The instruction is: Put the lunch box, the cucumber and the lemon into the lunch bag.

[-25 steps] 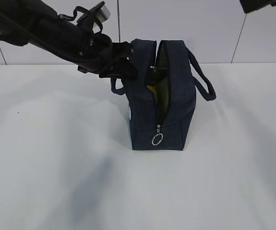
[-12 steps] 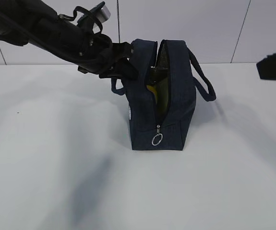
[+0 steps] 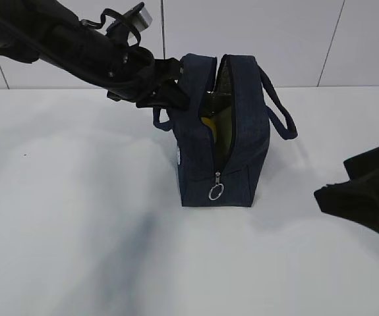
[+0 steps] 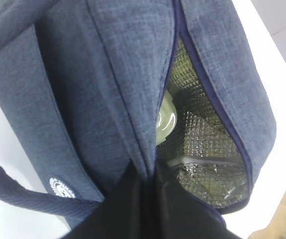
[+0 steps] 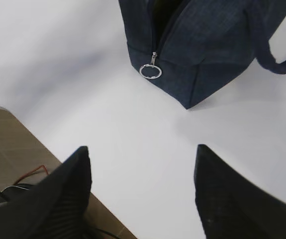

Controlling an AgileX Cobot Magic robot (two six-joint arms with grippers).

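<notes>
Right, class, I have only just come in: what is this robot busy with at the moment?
The left gripper is shut on the left edge of the lunch bag, which stands upright and unzipped on the white table. Through the opening you can see the pale green lunch box and something yellow, perhaps the lemon. The right gripper is open and empty, low to the table and to the right of the bag.

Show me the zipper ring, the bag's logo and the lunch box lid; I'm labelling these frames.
zipper ring [image 5: 150, 71]: right wrist view, on the silver ring's rim.
logo [image 4: 59, 186]: left wrist view, on the round white print.
lunch box lid [image 4: 165, 119]: left wrist view, on the glossy pale green edge inside the opening.
</notes>
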